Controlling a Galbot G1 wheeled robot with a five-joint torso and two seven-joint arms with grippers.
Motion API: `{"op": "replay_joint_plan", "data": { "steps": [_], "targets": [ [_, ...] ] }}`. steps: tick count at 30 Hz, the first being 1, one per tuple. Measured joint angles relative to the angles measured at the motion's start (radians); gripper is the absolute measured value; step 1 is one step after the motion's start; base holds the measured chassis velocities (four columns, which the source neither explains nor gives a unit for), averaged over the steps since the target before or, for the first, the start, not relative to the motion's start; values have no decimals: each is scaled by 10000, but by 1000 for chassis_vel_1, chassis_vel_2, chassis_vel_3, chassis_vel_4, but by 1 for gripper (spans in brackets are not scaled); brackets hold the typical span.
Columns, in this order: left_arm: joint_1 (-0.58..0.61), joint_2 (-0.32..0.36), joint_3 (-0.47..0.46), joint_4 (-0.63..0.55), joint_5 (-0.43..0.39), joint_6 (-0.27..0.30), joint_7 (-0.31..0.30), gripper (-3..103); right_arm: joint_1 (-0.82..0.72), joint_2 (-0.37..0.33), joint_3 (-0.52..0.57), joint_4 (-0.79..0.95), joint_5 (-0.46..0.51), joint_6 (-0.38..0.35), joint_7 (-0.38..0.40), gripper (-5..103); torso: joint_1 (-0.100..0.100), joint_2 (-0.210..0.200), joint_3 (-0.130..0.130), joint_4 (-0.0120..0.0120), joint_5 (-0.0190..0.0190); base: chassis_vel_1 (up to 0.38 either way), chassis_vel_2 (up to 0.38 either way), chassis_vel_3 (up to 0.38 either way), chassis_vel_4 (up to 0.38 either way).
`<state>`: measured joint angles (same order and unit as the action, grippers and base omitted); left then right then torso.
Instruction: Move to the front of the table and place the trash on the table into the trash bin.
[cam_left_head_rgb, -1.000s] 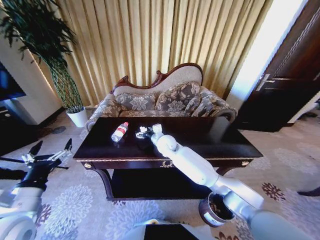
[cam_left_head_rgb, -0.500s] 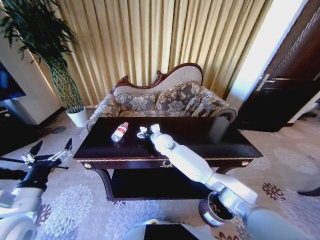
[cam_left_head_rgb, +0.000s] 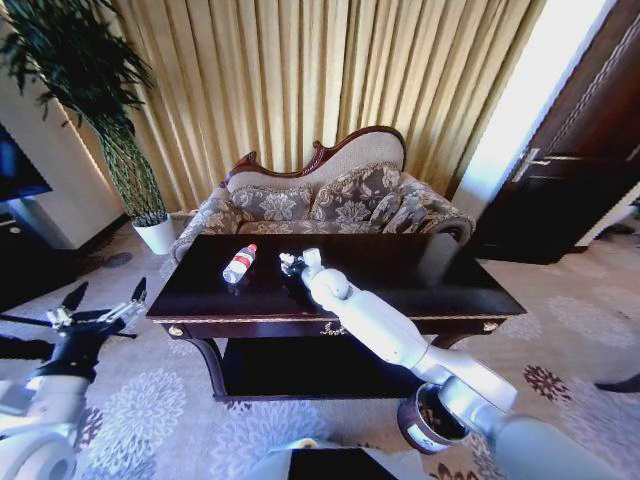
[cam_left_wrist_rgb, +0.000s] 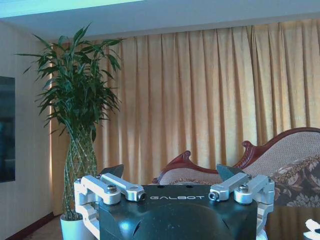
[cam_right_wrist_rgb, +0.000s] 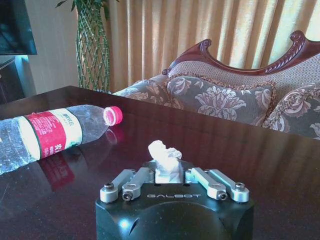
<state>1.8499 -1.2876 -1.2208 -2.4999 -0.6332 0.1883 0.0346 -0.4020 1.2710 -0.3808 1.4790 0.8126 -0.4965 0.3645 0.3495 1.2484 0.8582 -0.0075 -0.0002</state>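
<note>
The dark glossy table (cam_left_head_rgb: 420, 275) stands in front of me. On its left part lies a clear bottle (cam_left_head_rgb: 239, 263) with a red cap and a red-and-white label, shown close up in the right wrist view (cam_right_wrist_rgb: 47, 135). My right gripper (cam_left_head_rgb: 291, 263) reaches over the tabletop just right of the bottle and is shut on a crumpled white paper wad (cam_right_wrist_rgb: 164, 154). I cannot tell whether the wad is clear of the tabletop. The dark round trash bin (cam_left_head_rgb: 412, 432) stands on the carpet at the table's near right, partly hidden by my right arm. My left gripper (cam_left_head_rgb: 102, 313) hangs open left of the table, holding nothing.
A carved floral sofa (cam_left_head_rgb: 330, 200) sits behind the table, before gold curtains. A tall plant in a white pot (cam_left_head_rgb: 155, 236) stands at the back left, a dark door (cam_left_head_rgb: 585, 160) at the right. Patterned carpet lies open left of the table.
My right gripper has shifted slightly left over the tabletop, onto the paper wad. The left arm and the bottle have stayed put.
</note>
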Motion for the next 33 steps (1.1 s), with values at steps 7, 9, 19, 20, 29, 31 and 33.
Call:
{"op": "replay_joint_plan", "data": {
  "steps": [7, 9, 19, 20, 29, 31, 33],
  "targets": [
    [44, -4, -4, 0, 0, -17, 3, 100, -32, -52, 36, 79, -13, 0, 6, 2, 0, 0, 0, 0, 0, 0, 0, 0, 0],
    [44, -4, 6, 0, 5, -20, 4, 100, -59, -84, 62, 121, -15, -1, 12, 2, 0, 0, 0, 0, 0, 0, 0, 0, 0],
    [-8, 109, -17, 0, -177, -2, -94, 100, -429, -821, 986, 1438, 86, 426, 850, 0, 0, 0, 0, 1, 1, 0, 0, 0, 0],
    [-52, 203, -82, 0, -279, 18, -136, 100, -584, -1053, 1200, 1708, 82, 584, 968, 0, 0, 0, 0, 2, 2, 0, 0, 0, 0],
    [52, 545, -369, 0, -699, -32, -138, 100, -2312, -2712, 2697, 3277, -229, 1836, 760, 0, 0, 0, 0, 2, 4, 0, 0, 0, 0],
    [118, 658, -401, 0, -745, -136, -87, 100, -3287, -3307, 3447, 3948, -285, 2081, 428, 0, 0, 0, -1, -5, 3, 0, 0, 0, 0],
    [128, 693, -414, 0, -786, -151, -77, 100, -3638, -3514, 3703, 4187, -294, 2136, 370, 0, 0, 0, -1, -4, 5, 0, 0, 0, 0]
  ]
}}
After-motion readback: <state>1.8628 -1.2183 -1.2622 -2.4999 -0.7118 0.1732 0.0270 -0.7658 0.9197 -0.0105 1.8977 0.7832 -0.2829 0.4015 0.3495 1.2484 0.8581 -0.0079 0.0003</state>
